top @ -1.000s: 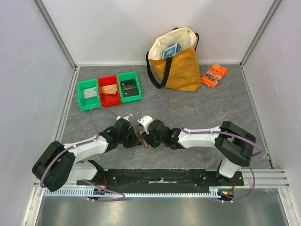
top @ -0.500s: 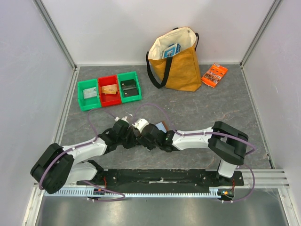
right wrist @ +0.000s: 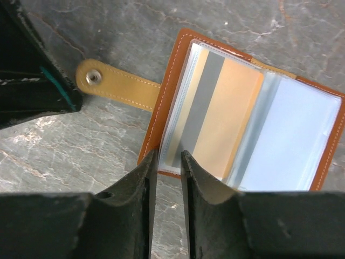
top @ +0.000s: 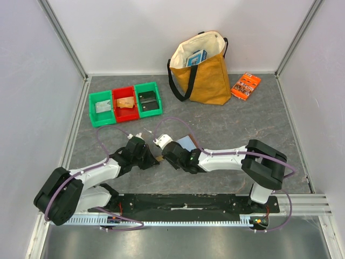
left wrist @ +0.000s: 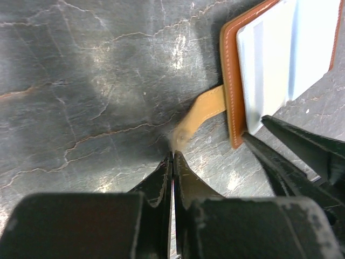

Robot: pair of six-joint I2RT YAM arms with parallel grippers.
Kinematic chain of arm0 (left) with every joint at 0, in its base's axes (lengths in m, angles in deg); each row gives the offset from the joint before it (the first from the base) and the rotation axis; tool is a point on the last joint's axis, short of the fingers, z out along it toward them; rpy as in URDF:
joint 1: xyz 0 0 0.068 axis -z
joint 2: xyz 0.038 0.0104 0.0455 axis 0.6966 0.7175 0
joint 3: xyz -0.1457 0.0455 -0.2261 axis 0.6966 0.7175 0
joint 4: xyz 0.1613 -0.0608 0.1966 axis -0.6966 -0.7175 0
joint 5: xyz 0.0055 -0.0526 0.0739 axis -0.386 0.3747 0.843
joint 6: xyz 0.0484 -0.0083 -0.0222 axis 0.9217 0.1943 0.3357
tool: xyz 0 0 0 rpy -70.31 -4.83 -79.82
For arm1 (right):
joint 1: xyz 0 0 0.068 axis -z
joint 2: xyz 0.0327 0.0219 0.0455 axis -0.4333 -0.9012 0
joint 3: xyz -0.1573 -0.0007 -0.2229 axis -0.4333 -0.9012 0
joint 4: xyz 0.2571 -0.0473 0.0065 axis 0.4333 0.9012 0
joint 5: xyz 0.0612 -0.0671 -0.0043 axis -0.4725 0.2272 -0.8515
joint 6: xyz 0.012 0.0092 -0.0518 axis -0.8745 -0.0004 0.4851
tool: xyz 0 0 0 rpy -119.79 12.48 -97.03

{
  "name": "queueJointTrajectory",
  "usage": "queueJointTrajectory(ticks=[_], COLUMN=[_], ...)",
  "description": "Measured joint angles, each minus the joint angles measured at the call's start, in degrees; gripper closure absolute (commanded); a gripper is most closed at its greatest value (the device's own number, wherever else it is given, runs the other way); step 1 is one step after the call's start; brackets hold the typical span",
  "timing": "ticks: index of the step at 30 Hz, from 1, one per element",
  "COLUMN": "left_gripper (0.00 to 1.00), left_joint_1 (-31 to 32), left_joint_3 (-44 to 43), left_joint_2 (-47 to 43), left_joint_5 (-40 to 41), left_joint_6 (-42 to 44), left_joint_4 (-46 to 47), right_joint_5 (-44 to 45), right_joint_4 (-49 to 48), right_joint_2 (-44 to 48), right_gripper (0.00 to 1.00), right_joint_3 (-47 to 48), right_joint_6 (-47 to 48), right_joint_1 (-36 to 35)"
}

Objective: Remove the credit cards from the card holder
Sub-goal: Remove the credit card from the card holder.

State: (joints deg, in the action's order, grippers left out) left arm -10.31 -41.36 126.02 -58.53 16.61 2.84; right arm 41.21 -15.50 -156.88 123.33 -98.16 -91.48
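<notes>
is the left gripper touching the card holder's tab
Cannot tell. Left wrist view: the shut left gripper ends just below the blurred tab of the card holder; no plain gap or contact.

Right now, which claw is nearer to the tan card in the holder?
Right. The right claw is at the card holder edge, just beside the tan card; the left claw, shut, sits off the holder by its tab.

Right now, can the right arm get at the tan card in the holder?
Likely yes: the card holder lies open with the tan card showing inside, and the right gripper sits at its near edge.
</notes>
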Motion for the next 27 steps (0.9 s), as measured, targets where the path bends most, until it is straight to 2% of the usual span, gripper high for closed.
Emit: queueJointTrajectory(ticks=[3,4,6,8,10,15,18,22,24,27], left_gripper=[0.61,0.55,0.32,0.21,0.2,0.32,0.46,0.58,0.69,0.97], left_joint_1=[0.0,0.0,0.0,0.0,0.0,0.0,0.0,0.0,0.0,0.0], left_joint_3=[0.0,0.0,0.0,0.0,-0.2,-1.9,-3.9,-6.0,-6.4,-6.7], left_joint_2=[-1.2,-2.0,-3.7,-5.1,-5.6,-3.3,1.0,5.1,6.4,7.7], left_joint_5=[0.0,0.1,0.2,0.5,0.5,0.9,1.1,1.1,1.1,1.3], left_joint_6=[0.0,0.0,0.0,-0.1,-0.3,-0.3,-0.3,-0.2,-0.1,0.1], left_joint_4=[-1.3,-1.7,-2.1,-2.1,-2.1,-1.7,-1.0,-0.3,0.2,1.0], right_joint_5=[2.0,2.7,3.5,4.0,4.2,4.6,4.9,5.2,5.2,5.2], right_joint_4=[1.1,1.4,1.7,1.8,1.9,2.1,2.4,2.7,2.7,2.7], right_joint_2=[0.7,0.8,0.9,0.9,0.9,0.9,0.9,0.9,0.9,0.9], right_gripper=[0.76,0.79,0.82,0.85,0.87,0.88,0.89,0.9,0.91,0.91], right_joint_3=[0.5,0.6,1.1,1.5,1.9,2.0,2.0,2.0,2.0,2.0], right_joint_6=[-0.1,0.0,0.0,0.0,0.0,0.0,0.0,0.0,0.0,0.1], right_joint_1=[0.0,0.0,0.0,0.0,0.0,0.0,0.0,0.1,0.1,0.2])
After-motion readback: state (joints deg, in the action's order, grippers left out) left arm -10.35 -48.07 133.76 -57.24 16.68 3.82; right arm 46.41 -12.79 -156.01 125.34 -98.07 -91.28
